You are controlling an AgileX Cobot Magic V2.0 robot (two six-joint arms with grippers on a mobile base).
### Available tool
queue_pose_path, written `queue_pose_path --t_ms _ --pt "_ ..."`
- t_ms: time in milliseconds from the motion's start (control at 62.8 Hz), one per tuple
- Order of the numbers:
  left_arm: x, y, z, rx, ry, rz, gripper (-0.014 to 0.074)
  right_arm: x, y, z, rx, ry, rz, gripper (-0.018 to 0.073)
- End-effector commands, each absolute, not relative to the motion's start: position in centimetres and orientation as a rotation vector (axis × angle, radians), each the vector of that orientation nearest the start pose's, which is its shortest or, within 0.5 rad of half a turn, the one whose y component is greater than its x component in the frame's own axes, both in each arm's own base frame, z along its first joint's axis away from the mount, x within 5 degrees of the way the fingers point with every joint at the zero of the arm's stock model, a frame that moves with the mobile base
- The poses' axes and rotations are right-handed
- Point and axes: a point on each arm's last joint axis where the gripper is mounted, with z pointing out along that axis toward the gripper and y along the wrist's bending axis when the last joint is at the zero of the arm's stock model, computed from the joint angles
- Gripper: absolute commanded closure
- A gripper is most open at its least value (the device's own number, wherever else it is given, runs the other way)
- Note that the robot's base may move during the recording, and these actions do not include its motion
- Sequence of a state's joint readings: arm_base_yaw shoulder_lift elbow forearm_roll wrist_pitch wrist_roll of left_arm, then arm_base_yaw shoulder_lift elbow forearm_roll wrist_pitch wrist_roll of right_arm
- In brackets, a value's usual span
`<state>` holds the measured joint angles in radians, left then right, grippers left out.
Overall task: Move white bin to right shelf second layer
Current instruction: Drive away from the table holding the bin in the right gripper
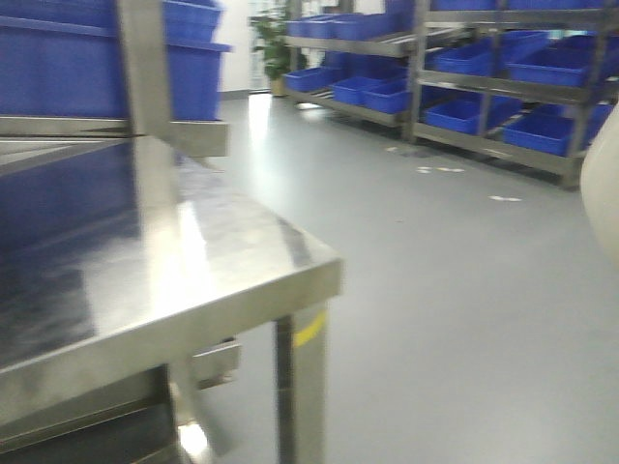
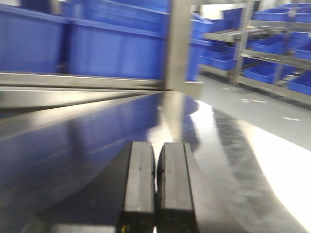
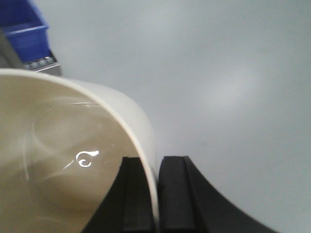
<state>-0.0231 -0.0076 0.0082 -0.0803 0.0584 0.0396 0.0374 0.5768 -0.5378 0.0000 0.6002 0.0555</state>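
The white bin (image 3: 73, 160) fills the lower left of the right wrist view, its mouth facing the camera, hanging above grey floor. My right gripper (image 3: 156, 161) is shut on its rim, one finger inside the wall and one outside. In the front view only a cream sliver of the white bin (image 1: 604, 188) shows at the right edge. My left gripper (image 2: 155, 146) is shut with nothing in it, low over the mirror-like steel tabletop (image 2: 73, 145). A steel rack (image 1: 503, 92) stands far back right; blur keeps me from picking out the right shelf second layer.
The steel table's corner (image 1: 319, 266) juts toward the middle, with its leg (image 1: 302, 387) below. Blue crates (image 1: 87, 58) sit on the level above it. More blue crates (image 1: 542, 130) fill the far racks. A blue crate and roller strip (image 3: 34, 60) show top left.
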Motion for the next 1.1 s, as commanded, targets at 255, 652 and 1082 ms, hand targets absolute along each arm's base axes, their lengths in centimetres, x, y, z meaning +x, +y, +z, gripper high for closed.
queue_pose_path --t_ms 255,652,1082 --pt "5.58 -0.15 20.47 -0.018 1.472 -0.064 0.0512 11.45 0.4 31.17 0.017 2.007 0.055 0.0504" --pt "5.58 -0.15 20.47 -0.018 1.472 -0.064 0.0512 11.45 0.4 31.17 0.017 2.007 0.055 0.0504" --pt "5.58 -0.15 20.47 -0.018 1.472 -0.064 0.0512 11.42 0.4 31.14 0.017 2.01 0.055 0.0504"
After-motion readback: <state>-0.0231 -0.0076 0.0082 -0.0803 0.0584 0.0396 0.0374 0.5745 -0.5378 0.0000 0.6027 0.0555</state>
